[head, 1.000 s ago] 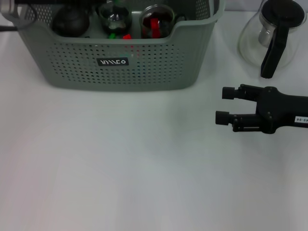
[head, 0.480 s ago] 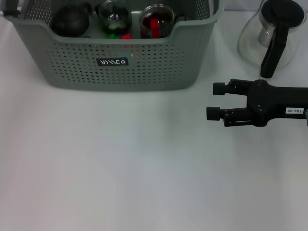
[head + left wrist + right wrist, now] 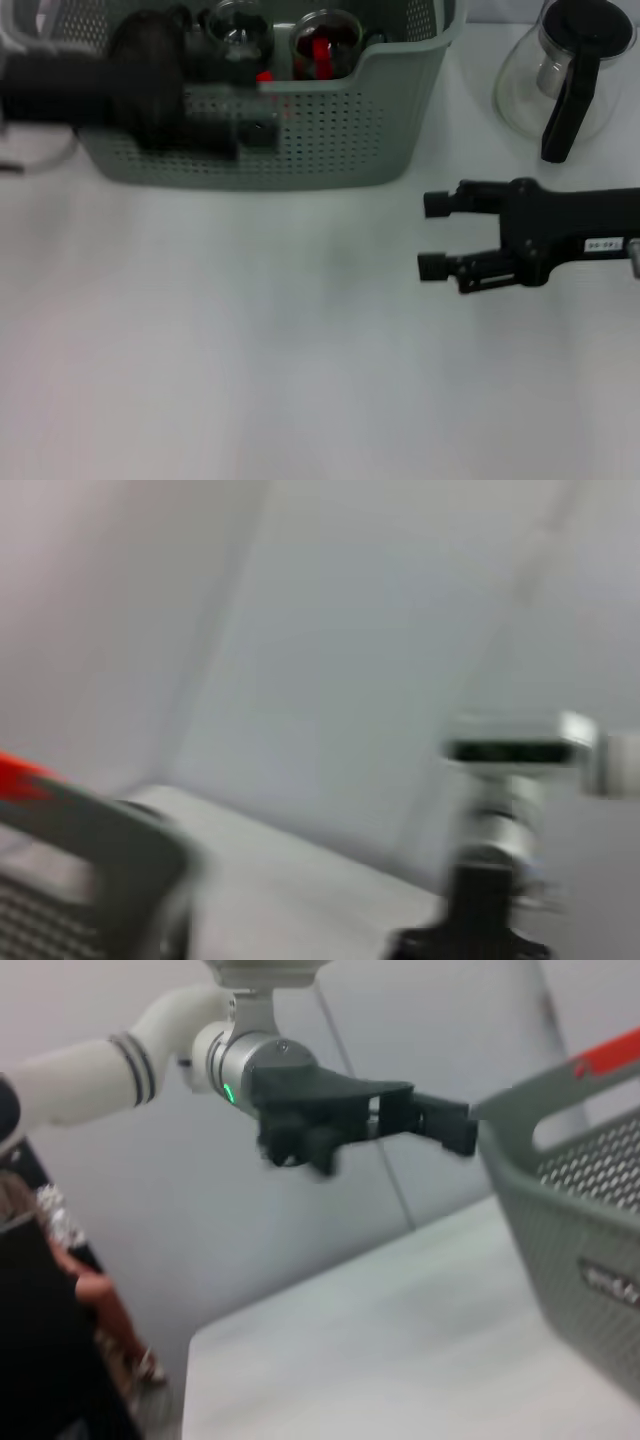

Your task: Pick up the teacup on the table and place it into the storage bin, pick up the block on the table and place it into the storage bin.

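Head view shows the left hand [image 3: 262,130], finger state impossible to tell, crossing the front wall of the storage bin [image 3: 340,120], while the right hand [image 3: 433,236] hangs spread and empty over the table [image 3: 300,350] beside the bin, likely waiting clear.

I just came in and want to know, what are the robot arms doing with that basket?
They're putting things away. The bin already holds a dark teapot, glass cups and red and green blocks. The left gripper, empty, is in front of the bin's front wall. The right gripper is open over bare table, holding nothing. A glass pot stands beside the bin.
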Action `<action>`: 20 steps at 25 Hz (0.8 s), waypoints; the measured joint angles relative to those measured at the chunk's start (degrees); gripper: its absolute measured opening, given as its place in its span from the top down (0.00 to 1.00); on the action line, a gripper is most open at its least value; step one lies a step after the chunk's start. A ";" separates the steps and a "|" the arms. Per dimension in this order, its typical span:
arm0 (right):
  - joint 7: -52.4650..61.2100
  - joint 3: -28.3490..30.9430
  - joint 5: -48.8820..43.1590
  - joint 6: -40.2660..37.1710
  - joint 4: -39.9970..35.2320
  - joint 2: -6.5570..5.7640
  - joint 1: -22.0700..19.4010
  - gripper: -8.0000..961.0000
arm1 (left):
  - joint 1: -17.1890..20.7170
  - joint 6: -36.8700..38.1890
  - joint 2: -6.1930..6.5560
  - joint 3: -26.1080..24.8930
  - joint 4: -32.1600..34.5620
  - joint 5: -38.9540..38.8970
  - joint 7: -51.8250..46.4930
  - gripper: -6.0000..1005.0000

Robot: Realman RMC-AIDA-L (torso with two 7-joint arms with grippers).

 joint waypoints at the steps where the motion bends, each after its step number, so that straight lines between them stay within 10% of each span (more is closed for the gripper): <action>1: -0.16 -0.15 -1.38 0.16 0.00 0.25 0.44 0.02 | 0.19 1.46 -0.14 0.59 -3.21 0.51 3.95 0.18; 13: -10.82 -0.55 -8.81 7.50 0.46 4.66 2.81 0.02 | 3.02 -5.34 -0.64 4.55 -17.07 7.06 18.75 0.04; 20: -14.81 -0.68 -8.39 9.50 2.95 4.78 4.22 0.02 | 4.16 -7.73 -1.30 4.57 -17.31 7.97 18.84 0.04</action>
